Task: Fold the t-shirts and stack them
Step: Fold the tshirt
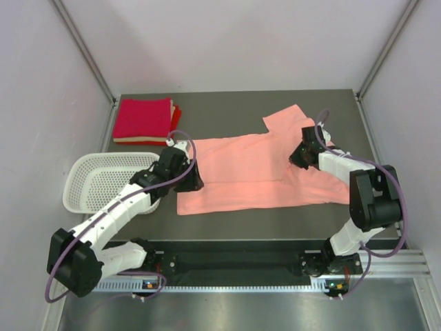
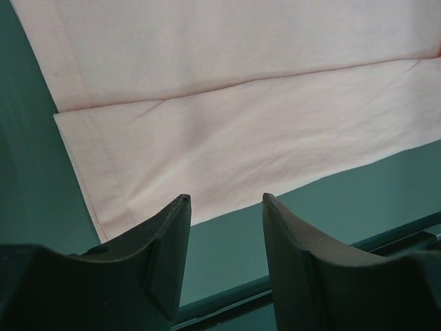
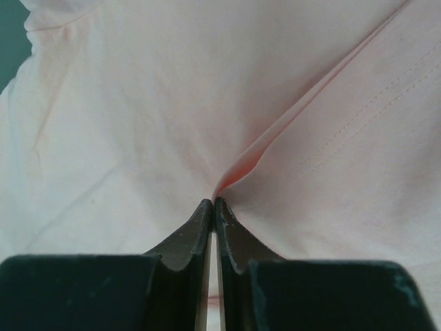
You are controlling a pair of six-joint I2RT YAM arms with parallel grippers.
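Cloth fills the middle of the scene: a salmon-pink t-shirt lies spread across a dark counter, its near long edge turned over on itself in a lengthwise fold, one sleeve pointing to the far side. At the shirt's right end, the right tool has its fingers pressed together on a small raised pleat of the pink fabric. At the shirt's left end, near the hem corner, the left tool hovers with its fingers spread and nothing between them. A stack of folded red t-shirts sits at the far left corner, and a white basket stands on the left. The risk lies in the right tool's thin pinch: it may have caught only the top layer, so a lift could pull that layer away and leave the rest behind, or the pleat could slip free. With the left end unheld, any sideways pull could also drag the whole shirt and undo the fold.
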